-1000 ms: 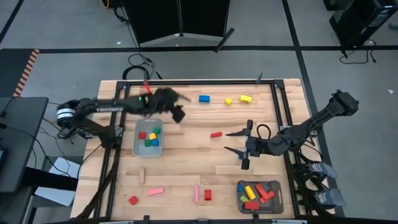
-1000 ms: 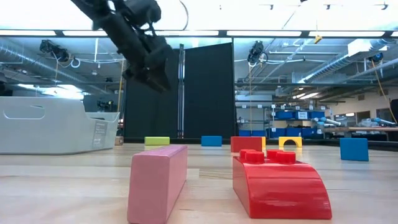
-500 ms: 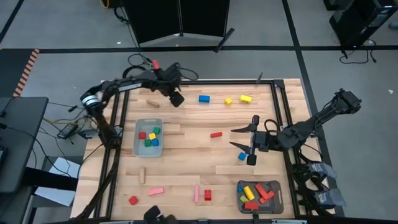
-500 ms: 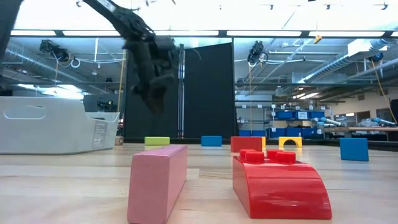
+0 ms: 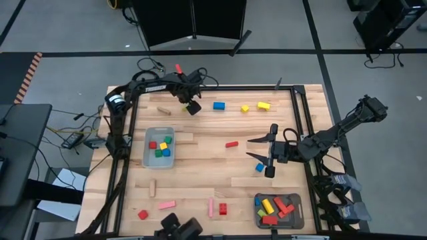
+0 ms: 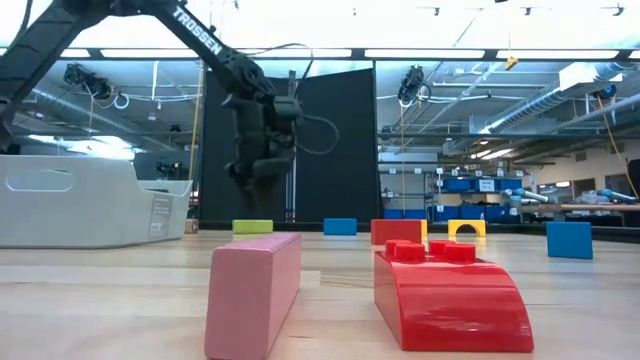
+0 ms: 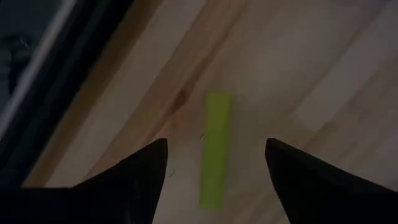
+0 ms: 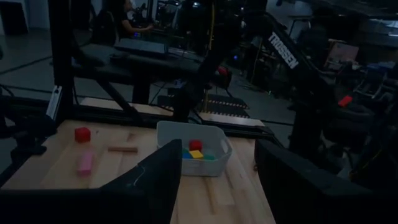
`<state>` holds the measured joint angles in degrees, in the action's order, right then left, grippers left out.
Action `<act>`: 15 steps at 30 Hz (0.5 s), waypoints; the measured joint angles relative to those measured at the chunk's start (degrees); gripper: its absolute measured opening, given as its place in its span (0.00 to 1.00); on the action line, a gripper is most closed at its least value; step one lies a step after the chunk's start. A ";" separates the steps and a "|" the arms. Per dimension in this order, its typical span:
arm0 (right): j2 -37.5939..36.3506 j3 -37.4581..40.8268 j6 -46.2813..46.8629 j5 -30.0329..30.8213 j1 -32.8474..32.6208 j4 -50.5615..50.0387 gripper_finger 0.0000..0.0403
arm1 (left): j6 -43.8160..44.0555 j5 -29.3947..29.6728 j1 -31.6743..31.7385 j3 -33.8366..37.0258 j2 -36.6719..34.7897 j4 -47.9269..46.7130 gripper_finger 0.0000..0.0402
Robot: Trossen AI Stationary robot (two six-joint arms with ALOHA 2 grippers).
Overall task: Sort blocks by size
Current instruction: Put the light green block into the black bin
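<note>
Grey floor (image 5: 60,27) around wooden table (image 5: 200,173); black partition (image 6: 335,140); ceiling strip lights (image 6: 430,53); blue storage bins (image 6: 470,185).

Matt planked wood table (image 5: 200,167); seemingly plastic grey trays (image 5: 148,155).

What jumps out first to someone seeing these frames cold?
The left gripper, fingers open, poised over a green bar at the table's far-left edge. Next, the right gripper open mid-table beside a blue cube, with two grey trays already holding coloured blocks.
</note>
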<state>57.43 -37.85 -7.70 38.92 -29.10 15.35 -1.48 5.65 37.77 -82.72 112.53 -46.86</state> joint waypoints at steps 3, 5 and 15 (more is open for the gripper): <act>0.00 0.00 -0.17 -0.02 -0.01 -0.05 0.52 | 0.02 0.00 0.57 0.02 1.94 -0.80 0.70; 0.00 0.00 -0.20 -0.02 -0.02 -0.05 0.52 | 0.11 -0.01 0.76 0.09 2.79 -0.72 0.68; 0.02 0.00 -0.20 -0.02 0.00 -0.07 0.51 | 0.32 -2.45 0.71 0.36 4.80 0.01 0.37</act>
<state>57.45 -37.85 -7.90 38.89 -29.10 15.28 -1.16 3.20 38.48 -82.36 117.33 -46.85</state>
